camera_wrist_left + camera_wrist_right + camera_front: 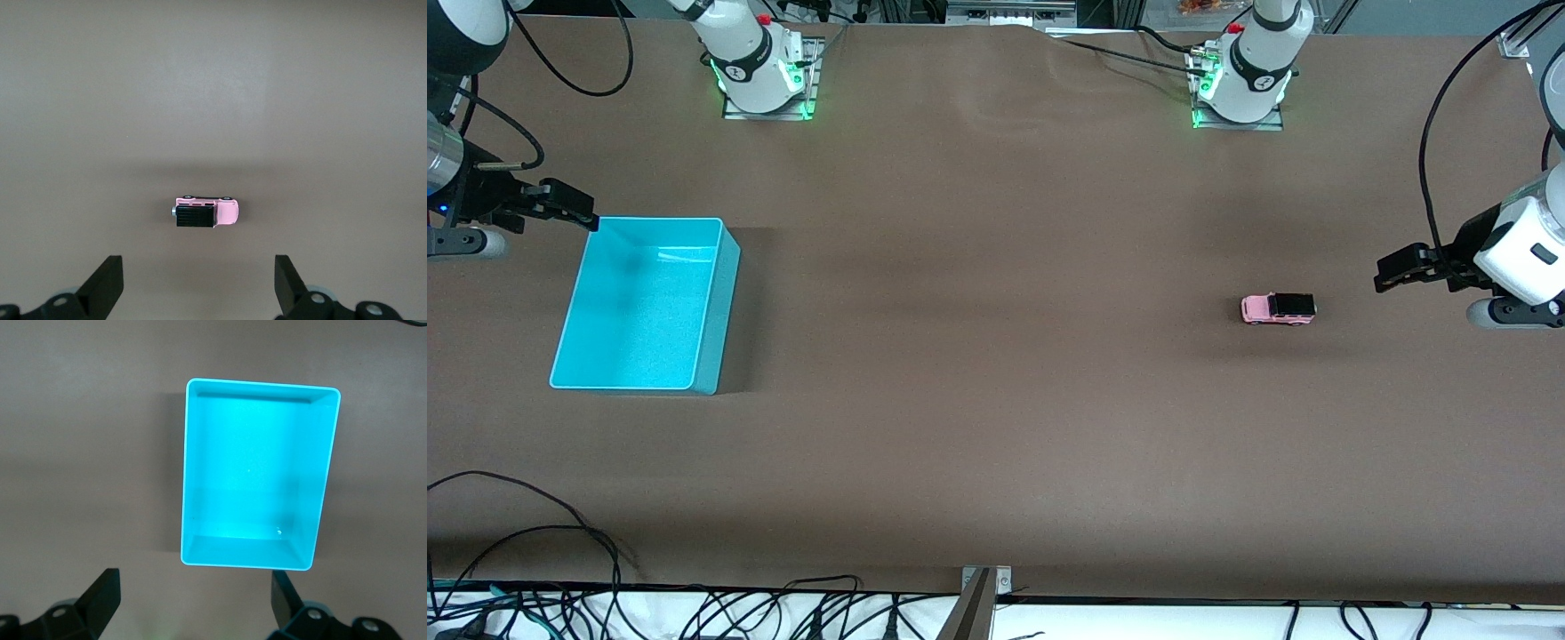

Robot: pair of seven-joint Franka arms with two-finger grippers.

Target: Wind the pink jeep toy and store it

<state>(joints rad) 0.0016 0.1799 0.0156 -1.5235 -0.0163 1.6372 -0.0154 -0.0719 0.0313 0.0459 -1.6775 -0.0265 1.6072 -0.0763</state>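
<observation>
step: pre-grasp, nothing wound or stored yet | pink jeep toy point(1278, 308) upright on tabletop point(996, 427) toward left arm's end, untouched | left tool point(1392, 269) wide, empty, beside jeep | right tool point(574, 207) wide, empty, waits by cyan bin point(720, 298) corner | next: I bring left tool over jeep, straddle its sides, grip

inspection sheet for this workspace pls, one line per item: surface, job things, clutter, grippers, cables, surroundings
Surface: brown matte table, slight ripple near the arm bases.
Job's things: tiny boxy pink jeep toy with black rear roof, upright on the table toward the left arm's end; open cyan plastic bin, nothing in it, toward the right arm's end.
Clutter: nothing seen.
Grippers: left gripper open, beside the jeep, holding nothing; right gripper open, by the bin's rim, holding nothing.
Cables: black cables along the table edge nearest the front camera.
Surroundings: two green-lit arm bases.
</observation>
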